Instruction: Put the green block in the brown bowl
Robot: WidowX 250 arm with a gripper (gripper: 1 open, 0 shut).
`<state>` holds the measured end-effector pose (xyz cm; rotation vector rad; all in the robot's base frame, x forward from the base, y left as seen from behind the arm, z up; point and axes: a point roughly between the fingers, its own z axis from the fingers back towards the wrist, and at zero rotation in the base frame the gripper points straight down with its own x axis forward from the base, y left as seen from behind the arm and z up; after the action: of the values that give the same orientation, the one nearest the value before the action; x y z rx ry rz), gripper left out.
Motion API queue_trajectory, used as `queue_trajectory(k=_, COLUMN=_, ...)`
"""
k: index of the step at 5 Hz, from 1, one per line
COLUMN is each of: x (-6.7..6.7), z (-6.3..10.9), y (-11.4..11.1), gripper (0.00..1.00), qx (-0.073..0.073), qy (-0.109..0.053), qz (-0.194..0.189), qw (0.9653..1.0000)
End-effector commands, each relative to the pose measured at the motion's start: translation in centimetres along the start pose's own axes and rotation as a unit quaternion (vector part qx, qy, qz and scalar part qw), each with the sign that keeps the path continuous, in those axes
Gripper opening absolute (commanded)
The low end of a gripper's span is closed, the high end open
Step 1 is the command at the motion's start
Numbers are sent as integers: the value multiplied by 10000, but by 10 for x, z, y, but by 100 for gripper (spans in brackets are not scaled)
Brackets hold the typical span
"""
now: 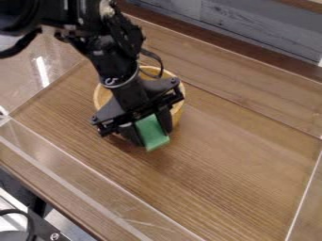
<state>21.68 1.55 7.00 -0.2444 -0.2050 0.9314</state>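
The green block (153, 133) hangs between the black fingers of my gripper (141, 122), which is shut on it just above the wooden table top. It sits directly in front of the brown bowl (175, 101), whose light wooden rim shows behind the gripper; my arm and hand cover most of the bowl. The block's lower end sticks out below the fingers, close to the bowl's near wall.
The black arm (107, 42) reaches in from the upper left. A clear plastic wall (38, 165) runs along the table's near and left sides. Bare wooden table (239, 179) spreads to the right and front of the bowl.
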Motion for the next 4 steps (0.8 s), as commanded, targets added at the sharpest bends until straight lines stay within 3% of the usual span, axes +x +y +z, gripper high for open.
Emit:
queue_trajectory(k=1, x=14, z=11, y=-11, gripper=0, qx=-198, qy=-183, qz=-64, qw=9996)
queue_trajectory(k=4, x=20, z=13, y=-14, gripper=0, qx=-252, qy=-204, qz=-158, qw=9993)
